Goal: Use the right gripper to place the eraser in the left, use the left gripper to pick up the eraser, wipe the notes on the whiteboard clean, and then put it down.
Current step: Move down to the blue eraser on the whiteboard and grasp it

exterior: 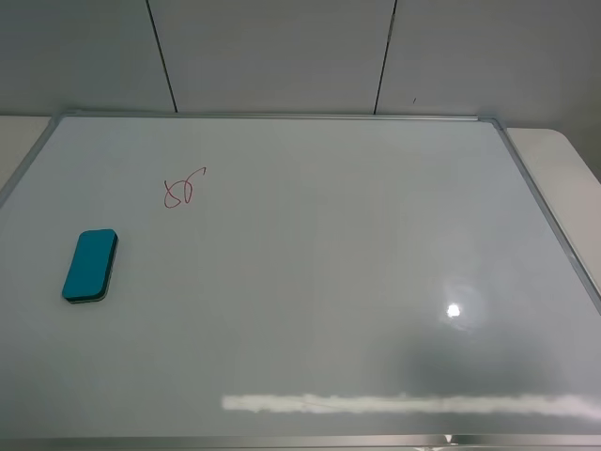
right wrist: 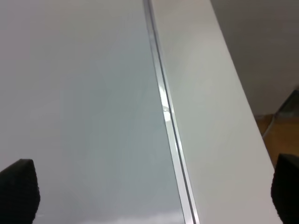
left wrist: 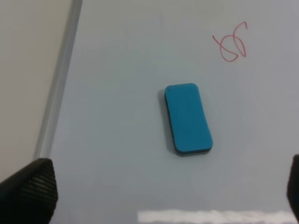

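The teal-blue eraser (exterior: pixel 90 266) lies flat on the left part of the whiteboard (exterior: pixel 329 282), below and left of the red notes (exterior: pixel 183 188). Neither gripper shows in the exterior high view. In the left wrist view the eraser (left wrist: pixel 188 119) rests a little ahead of my left gripper (left wrist: pixel 161 196), whose black fingertips (left wrist: pixel 29 191) stand wide apart with nothing between them; the notes (left wrist: pixel 231 43) lie farther off. My right gripper (right wrist: pixel 152 193) is open and empty over the whiteboard's right frame (right wrist: pixel 166 116).
The board's silver frame (exterior: pixel 282 116) runs along the back, with a grey panelled wall (exterior: pixel 282 52) behind it. A pale table surface (right wrist: pixel 210 116) extends beyond the right frame, ending at an edge with floor (right wrist: pixel 275 135) below.
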You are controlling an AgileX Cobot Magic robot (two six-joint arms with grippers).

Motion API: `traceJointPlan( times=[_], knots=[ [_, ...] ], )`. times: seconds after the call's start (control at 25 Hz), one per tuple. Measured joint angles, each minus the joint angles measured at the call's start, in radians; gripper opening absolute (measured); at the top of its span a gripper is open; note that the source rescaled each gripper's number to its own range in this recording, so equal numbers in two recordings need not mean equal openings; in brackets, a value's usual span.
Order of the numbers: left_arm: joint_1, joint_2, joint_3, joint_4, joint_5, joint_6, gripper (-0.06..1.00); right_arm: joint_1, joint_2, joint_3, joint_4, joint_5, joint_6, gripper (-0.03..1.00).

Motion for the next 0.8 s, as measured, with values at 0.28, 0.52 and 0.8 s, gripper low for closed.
traceJointPlan(
  times=[0.28,0.52,0.8],
  knots=[
    [0.0,0.0,0.0,0.0,0.0,0.0,1.0,-0.012,0.0,0.0,0.021,0.0,0.026,1.0],
    [0.0,0.0,0.0,0.0,0.0,0.0,1.0,-0.012,0.0,0.0,0.036,0.0,0.033,1.0],
    [0.0,0.0,0.0,0.0,0.0,0.0,1.0,-0.012,0.0,0.0,0.036,0.0,0.033,1.0]
  ],
)
